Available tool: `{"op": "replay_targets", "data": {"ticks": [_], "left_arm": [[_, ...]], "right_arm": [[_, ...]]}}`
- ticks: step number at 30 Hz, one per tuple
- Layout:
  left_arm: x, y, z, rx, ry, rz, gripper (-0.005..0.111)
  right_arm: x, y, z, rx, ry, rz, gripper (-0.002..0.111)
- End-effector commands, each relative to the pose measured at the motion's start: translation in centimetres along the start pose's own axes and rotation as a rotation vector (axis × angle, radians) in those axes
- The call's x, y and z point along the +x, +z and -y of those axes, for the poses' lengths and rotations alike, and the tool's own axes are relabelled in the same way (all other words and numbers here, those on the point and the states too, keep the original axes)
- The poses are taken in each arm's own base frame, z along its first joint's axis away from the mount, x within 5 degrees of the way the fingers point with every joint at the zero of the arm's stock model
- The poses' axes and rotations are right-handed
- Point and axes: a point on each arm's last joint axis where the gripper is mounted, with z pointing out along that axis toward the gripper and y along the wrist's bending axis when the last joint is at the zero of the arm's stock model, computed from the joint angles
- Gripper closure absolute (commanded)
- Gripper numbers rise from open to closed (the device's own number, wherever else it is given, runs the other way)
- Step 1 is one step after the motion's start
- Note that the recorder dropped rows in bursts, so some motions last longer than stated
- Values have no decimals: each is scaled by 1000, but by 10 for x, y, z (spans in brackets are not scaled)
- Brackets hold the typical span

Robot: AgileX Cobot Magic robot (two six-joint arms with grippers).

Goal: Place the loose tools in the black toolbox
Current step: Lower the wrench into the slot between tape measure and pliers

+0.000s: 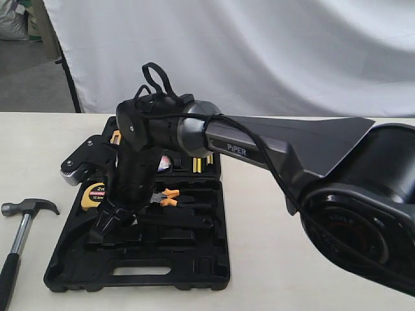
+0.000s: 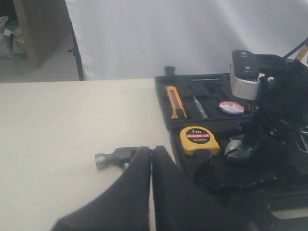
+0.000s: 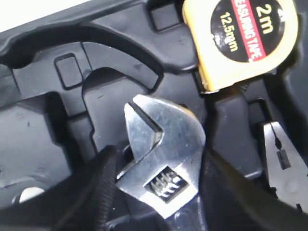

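The black toolbox lies open on the table, also seen in the left wrist view and the right wrist view. My right gripper reaches across over the toolbox's near half. It is shut on the adjustable wrench, whose silver head points into a recess. The claw hammer lies on the table left of the box. Its head shows just beyond my left gripper, which is shut and empty. The bluish tape roll sits in the box's far half.
A yellow tape measure and orange-handled pliers rest in the box. An orange utility knife and a thin screwdriver lie in the far half. A white curtain hangs behind the table.
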Motion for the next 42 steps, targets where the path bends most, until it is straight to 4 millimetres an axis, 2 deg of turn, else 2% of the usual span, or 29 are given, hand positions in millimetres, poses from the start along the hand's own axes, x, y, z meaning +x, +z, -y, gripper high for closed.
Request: {"op": "replay_targets", "data": {"ticks": [1,6,16,24,29,42], "left_arm": [[1,0,0,-1,-16,0,106],[1,0,0,-1,-16,0,106],[1,0,0,-1,-16,0,106],[1,0,0,-1,-16,0,106],[1,0,0,-1,-16,0,106],[1,0,0,0,-20,0,106]], "right_arm": [[-2,-4,10,36,-3,30,109],[-4,-1,11,47,0,57,109],[4,19,12,33,7,11,109],[4,20,12,40,60,6,108],[5,21,13,131,69,-33,108],[1,22,2,162,41,-46,108]]}}
